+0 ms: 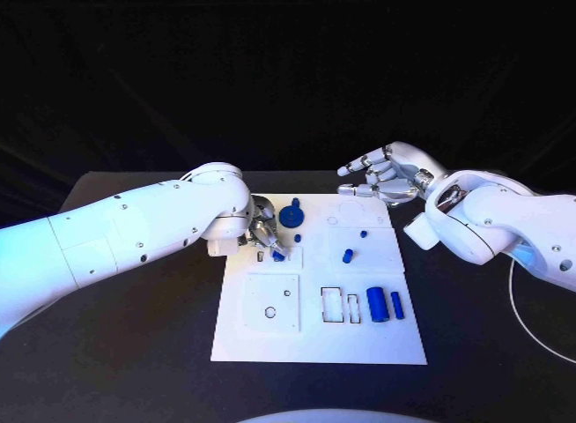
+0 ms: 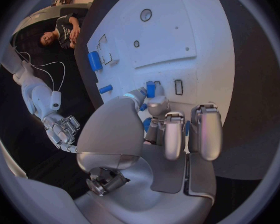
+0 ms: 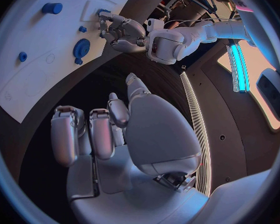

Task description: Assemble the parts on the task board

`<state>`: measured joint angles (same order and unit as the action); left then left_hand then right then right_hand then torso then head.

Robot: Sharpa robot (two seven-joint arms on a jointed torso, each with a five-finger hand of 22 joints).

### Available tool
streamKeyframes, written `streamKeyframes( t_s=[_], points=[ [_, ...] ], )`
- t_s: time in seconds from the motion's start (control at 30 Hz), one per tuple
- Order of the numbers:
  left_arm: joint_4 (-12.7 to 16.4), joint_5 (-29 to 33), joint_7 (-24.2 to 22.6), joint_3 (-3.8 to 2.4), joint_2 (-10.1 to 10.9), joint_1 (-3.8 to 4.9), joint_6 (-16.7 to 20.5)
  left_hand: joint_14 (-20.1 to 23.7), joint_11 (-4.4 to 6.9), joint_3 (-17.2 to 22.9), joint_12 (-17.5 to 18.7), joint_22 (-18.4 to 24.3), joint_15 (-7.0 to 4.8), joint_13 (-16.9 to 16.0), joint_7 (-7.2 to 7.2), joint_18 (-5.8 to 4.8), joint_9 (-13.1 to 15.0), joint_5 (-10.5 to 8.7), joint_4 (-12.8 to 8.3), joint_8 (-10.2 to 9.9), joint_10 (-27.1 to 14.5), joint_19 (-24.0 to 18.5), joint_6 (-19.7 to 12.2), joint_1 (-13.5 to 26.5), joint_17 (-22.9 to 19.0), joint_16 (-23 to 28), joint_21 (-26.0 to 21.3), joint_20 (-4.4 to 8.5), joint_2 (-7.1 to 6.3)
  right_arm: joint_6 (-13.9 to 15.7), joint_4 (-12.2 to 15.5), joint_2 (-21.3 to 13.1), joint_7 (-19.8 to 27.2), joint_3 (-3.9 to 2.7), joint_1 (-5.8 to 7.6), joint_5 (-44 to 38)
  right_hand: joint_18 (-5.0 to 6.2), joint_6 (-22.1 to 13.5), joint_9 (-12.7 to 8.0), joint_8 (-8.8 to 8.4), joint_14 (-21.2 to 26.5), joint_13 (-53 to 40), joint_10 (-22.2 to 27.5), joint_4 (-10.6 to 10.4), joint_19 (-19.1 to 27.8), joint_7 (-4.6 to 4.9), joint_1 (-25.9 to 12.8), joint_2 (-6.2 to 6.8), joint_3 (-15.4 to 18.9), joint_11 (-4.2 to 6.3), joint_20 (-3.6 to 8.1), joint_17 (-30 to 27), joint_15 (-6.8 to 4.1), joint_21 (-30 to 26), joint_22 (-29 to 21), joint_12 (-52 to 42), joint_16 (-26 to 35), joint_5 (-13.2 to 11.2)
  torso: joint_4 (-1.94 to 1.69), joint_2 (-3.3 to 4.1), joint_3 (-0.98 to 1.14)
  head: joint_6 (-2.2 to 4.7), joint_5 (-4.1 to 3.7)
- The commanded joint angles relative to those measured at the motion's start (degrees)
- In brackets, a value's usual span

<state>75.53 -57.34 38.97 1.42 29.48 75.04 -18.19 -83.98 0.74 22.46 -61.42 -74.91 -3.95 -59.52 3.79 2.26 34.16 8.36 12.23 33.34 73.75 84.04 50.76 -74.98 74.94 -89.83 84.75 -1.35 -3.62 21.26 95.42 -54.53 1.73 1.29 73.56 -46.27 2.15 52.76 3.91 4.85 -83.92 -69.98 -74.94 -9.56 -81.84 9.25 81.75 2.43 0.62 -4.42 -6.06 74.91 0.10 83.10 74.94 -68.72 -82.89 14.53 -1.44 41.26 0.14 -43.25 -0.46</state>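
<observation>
While the left hand [image 1: 265,231] works low over the task board [image 1: 365,348], the risks sit mostly at its fingertips.

Left hand: pinching a small blue part [image 2: 150,89] at the fingertips, over the slots near the board's left side; other fingers curled close.
Right hand [image 1: 383,174]: holding nothing, fingers loosely curled, hovering off the board's far right corner above the bench [image 1: 136,370].
Loose parts: large blue cylinder [image 1: 377,305] and slim blue bar [image 1: 397,305] lie side by side beside the empty rectangular slots; small blue peg [image 1: 348,256] and a smaller blue piece [image 1: 363,234] lie mid-board; blue gear [image 1: 294,214] sits near the far edge, just beside the left hand.
Risk, misalignment: pinched part looks tilted; pressed in crooked, it could jam or slip from the pinch.
Risk, collision: curled fingers could knock the gear.
Risk, view: left hand hides its target slot from the head camera; seating is hard to confirm.
Risk, board: downward push may slide it.
</observation>
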Motion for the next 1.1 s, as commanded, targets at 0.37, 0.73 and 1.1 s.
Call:
streamKeyframes(
  t_s=[0.37, 0.73, 1.1],
  points=[
    [3.93, 2.24, -0.77, -0.02, 3.50, -0.55, 11.57, -6.02, 0.28, 16.45, -0.90, -7.99, -0.59, -0.73, -0.45, -0.61, 2.12, -0.06, -11.39, 1.46, 1.21, 3.25, 0.06, 4.01, 15.06, -0.17, 0.49, -0.35, -2.31, -1.00, -0.37, 0.29, 0.59, 0.06, -0.10, 0.02, 1.13, 0.34, 0.09, 0.33, -3.14, -0.03, 0.02, 0.31, 0.48, 0.04, -0.28, -0.64, 0.08, 0.21, 0.07, 2.57, -0.28, -0.36, 0.79, -0.29, 0.45, 0.37, -0.16, -0.03, 0.05, -0.33, 0.00],
    [4.71, -2.11, -0.86, 0.03, 4.12, -2.96, 14.50, -6.02, 0.42, 17.63, -0.67, -8.52, -0.71, -0.32, -0.58, -0.72, 2.82, 0.55, -11.76, 2.00, 1.30, 3.48, 0.03, 4.99, 15.06, -0.17, 0.82, -0.23, -2.61, -1.24, -0.51, 0.23, 0.81, 0.08, -0.11, 0.18, 1.16, 0.34, 0.08, 0.32, -3.15, 0.02, 0.04, 0.21, 0.56, 0.05, -0.53, -0.69, 0.20, 0.20, 0.08, 2.55, -0.28, -0.46, 0.64, -0.27, 0.48, 0.41, -0.10, 0.00, -0.06, -0.46, 0.33],
    [5.08, -3.99, -0.67, 0.04, 4.56, -4.12, 12.37, -6.02, 0.60, 18.99, -0.59, -8.53, -0.90, -0.04, -0.80, -0.71, 4.05, 5.60, -12.14, 3.28, 1.38, 3.48, -0.17, 6.87, 15.06, -0.17, 0.77, -0.04, -3.59, -1.91, -0.46, 0.25, 0.62, 0.11, -0.13, 0.28, 1.18, 0.33, 0.07, 0.32, -3.14, 0.06, 0.07, 0.16, 0.59, 0.05, -0.68, -0.70, 0.28, 0.20, 0.09, 2.50, -0.28, -0.50, 0.57, -0.25, 0.52, 0.42, 0.04, 0.03, 0.01, -0.64, 0.45]
  ],
)
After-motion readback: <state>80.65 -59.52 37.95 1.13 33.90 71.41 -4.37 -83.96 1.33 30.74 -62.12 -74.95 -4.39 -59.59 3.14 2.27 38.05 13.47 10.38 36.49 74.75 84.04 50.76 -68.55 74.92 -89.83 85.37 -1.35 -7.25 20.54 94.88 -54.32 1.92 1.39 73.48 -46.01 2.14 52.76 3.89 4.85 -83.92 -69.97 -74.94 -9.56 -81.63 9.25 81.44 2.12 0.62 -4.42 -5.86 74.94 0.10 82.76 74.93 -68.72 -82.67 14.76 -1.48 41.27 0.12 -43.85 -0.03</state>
